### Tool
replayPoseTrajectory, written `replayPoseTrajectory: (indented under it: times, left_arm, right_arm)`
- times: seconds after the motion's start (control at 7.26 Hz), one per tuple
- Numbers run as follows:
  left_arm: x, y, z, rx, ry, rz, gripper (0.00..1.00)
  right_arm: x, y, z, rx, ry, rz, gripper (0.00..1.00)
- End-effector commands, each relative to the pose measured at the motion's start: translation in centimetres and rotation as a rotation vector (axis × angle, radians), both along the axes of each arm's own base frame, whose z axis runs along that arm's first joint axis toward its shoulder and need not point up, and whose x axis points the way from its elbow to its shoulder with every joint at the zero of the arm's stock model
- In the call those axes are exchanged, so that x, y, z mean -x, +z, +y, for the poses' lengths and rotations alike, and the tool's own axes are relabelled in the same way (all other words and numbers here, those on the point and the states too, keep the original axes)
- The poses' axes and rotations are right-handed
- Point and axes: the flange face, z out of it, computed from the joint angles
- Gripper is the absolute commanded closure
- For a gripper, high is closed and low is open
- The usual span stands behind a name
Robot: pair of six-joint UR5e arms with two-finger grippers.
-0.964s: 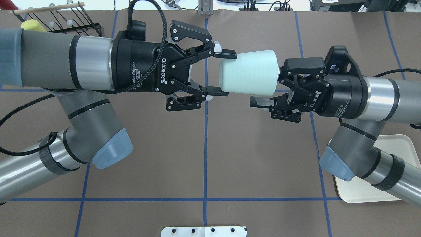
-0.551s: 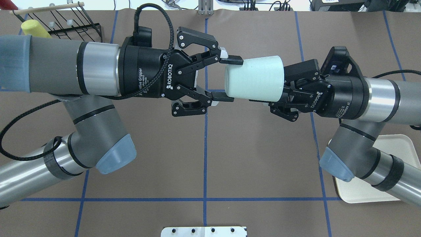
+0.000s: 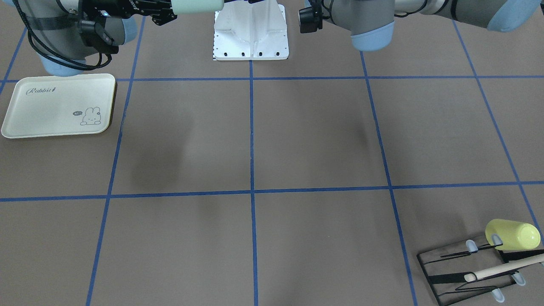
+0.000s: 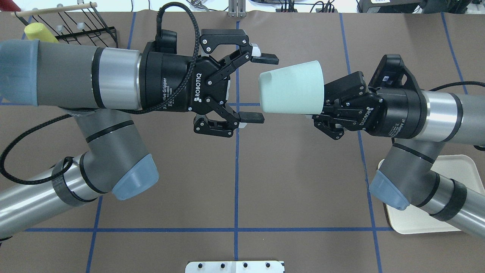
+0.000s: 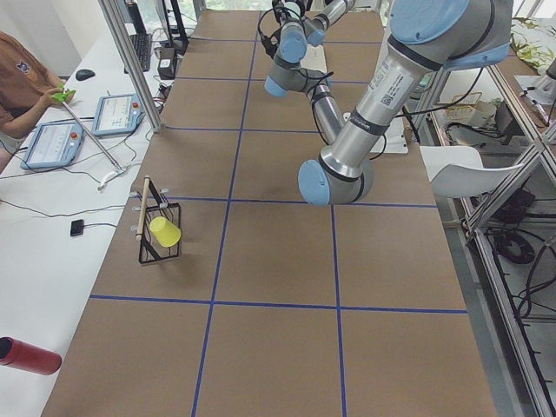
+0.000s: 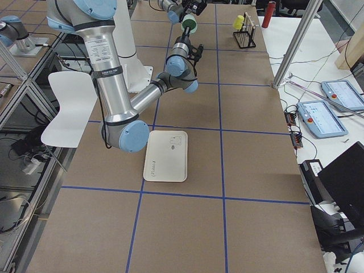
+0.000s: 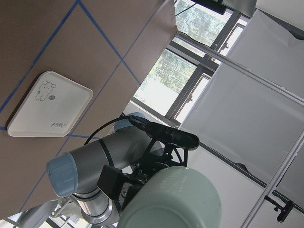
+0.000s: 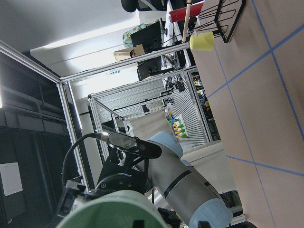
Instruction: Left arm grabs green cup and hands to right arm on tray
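Note:
The green cup (image 4: 291, 87) lies sideways in the air above the table's middle, and it also shows in the front view (image 3: 196, 5). My right gripper (image 4: 325, 100) is shut on its right end; the fingertips are hidden behind the cup. My left gripper (image 4: 262, 88) is open just left of the cup, with one finger above and one below the cup's left end, not touching it. The cup fills the bottom of the left wrist view (image 7: 171, 199) and of the right wrist view (image 8: 114, 213). The tray (image 4: 460, 167) lies on the table under my right arm, with nothing on it (image 3: 57, 106).
A yellow-green tumbler (image 4: 38, 31) hangs on a black wire rack (image 4: 87, 22) at the far left corner. A white base plate (image 4: 235, 266) sits at the near edge. Both forearms reach over the table's middle.
The right gripper closed on the cup's right end. The left gripper then opened and let go of the cup, which now tilts slightly.

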Motion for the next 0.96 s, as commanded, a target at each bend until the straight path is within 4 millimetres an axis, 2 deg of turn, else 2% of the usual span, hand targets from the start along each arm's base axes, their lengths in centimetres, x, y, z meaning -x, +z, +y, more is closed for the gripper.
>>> replayPoseTrajectory:
  times: [0.0, 0.14, 0.28, 0.55, 0.69, 0.83]
  left_arm:
    - [0.6, 0.3, -0.6, -0.002, -0.019, -0.010, 0.00]
    - [1.0, 1.3, -1.8, 0.018, -0.039, -0.041, 0.00]
    - [0.4, 2.5, -2.8, 0.026, -0.063, -0.106, 0.00]
    - [-1.6, 3.3, -3.9, -0.025, -0.117, -0.262, 0.00]
    - [-2.0, 3.5, -4.3, -0.038, -0.131, -0.310, 0.00]
    - [-2.0, 3.7, -4.5, -0.033, -0.135, -0.317, 0.00]
  right_arm:
    - [-0.3, 0.4, 0.0, 0.002, 0.001, 0.009, 1.00]
    - [-1.0, 4.1, 0.6, 0.022, -0.004, 0.088, 1.00]
    - [-1.7, 7.3, 1.0, -0.052, 0.035, 0.187, 1.00]
    - [-5.6, 16.5, 2.5, -0.048, 0.067, 0.410, 1.00]
    - [-8.7, 19.9, 1.3, -0.077, 0.042, 0.543, 1.00]
    - [-13.6, 22.6, -1.0, -0.075, 0.006, 0.657, 1.00]
